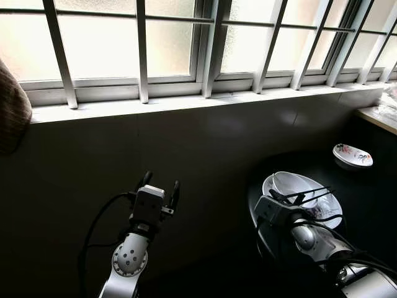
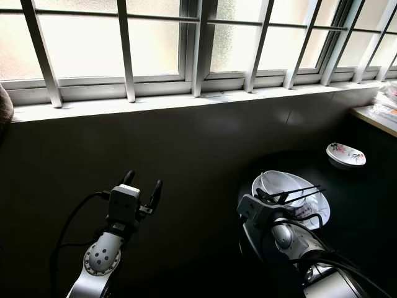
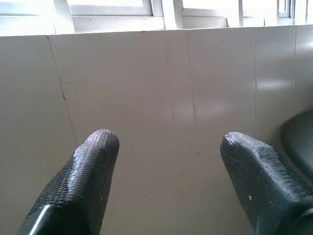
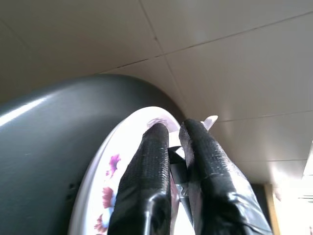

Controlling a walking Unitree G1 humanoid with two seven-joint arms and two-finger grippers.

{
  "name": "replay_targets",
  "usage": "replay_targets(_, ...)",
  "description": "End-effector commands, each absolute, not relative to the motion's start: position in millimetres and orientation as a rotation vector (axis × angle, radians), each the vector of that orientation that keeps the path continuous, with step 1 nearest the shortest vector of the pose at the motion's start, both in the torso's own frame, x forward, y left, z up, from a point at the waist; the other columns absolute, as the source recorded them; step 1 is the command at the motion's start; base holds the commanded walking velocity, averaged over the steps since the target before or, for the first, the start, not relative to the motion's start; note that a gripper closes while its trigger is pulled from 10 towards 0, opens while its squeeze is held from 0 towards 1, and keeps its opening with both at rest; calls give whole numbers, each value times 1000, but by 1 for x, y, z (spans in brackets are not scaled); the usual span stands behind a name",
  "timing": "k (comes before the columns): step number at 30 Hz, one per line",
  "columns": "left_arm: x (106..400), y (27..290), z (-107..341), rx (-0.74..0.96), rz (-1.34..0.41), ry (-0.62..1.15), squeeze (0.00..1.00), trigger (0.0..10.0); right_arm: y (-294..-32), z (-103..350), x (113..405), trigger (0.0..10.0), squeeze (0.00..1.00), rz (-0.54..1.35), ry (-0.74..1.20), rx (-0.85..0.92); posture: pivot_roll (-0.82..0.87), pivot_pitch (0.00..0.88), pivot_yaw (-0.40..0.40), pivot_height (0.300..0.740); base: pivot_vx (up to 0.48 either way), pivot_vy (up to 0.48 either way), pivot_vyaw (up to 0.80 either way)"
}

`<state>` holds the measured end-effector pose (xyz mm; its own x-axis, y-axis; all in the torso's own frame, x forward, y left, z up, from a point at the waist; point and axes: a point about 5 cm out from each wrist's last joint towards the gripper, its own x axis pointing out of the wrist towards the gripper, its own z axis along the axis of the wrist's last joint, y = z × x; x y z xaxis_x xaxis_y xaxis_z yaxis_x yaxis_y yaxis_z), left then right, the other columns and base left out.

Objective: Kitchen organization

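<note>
The right tool [image 1: 273,195] reaches over the white flowered bowl [image 1: 282,184], its fingers nearly closed on a thin item inside the bowl, which I cannot identify. The left tool [image 1: 160,184], well apart from the bowl, is wide open and empty, facing the tiled wall [image 3: 146,98].

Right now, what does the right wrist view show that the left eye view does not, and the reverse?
Right wrist view: pink flowers on the white ceramic bowl, a thin item inside it between the right gripper's fingers. Left eye view: the barred window, a small flowered white dish, the open left gripper. Both: bowl, right gripper, tiled wall.
</note>
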<state>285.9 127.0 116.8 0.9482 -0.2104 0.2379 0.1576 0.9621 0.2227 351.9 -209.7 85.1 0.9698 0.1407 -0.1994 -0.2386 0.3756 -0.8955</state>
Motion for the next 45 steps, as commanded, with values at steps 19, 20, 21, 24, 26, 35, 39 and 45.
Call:
replay_targets(19, 285, 123, 111, 204, -196, -236, 0, 10000, -198, 79, 347, 0, 0, 309, 9, -1303, 69, 0, -85, 740, 0, 0, 0)
replay_targets(20, 285, 122, 111, 204, -197, -236, 0, 10000, -197, 81, 348, 0, 0, 310, -14, -1321, 63, 0, -87, 740, 0, 0, 0)
replay_targets(21, 286, 122, 111, 203, -197, -235, 0, 10000, -195, 84, 350, 0, 0, 302, -52, -1357, 63, 0, -87, 740, 0, 0, 0)
replay_targets(24, 286, 121, 110, 202, -198, -233, 0, 10000, -191, 91, 353, 0, 0, 274, -136, -1451, 62, 0, -87, 740, 0, 0, 0)
replay_targets(26, 286, 121, 110, 201, -198, -232, 0, 10000, -191, 95, 356, 0, 0, 235, -174, -1516, 61, 0, -86, 740, 0, 0, 0)
replay_targets(35, 286, 120, 108, 197, -202, -228, 0, 10000, -193, 100, 358, 0, 0, 148, -252, -1635, 57, 0, -86, 740, 0, 0, 0)
replay_targets(39, 287, 119, 107, 196, -204, -227, 0, 10000, -189, 107, 360, 0, 0, 122, -299, -1590, 51, 0, -86, 740, 0, 0, 0)
replay_targets(45, 286, 120, 109, 184, -200, -243, 0, 10000, -164, 125, 364, 0, 0, 116, -422, -1391, 51, 0, -85, 740, 0, 0, 0)
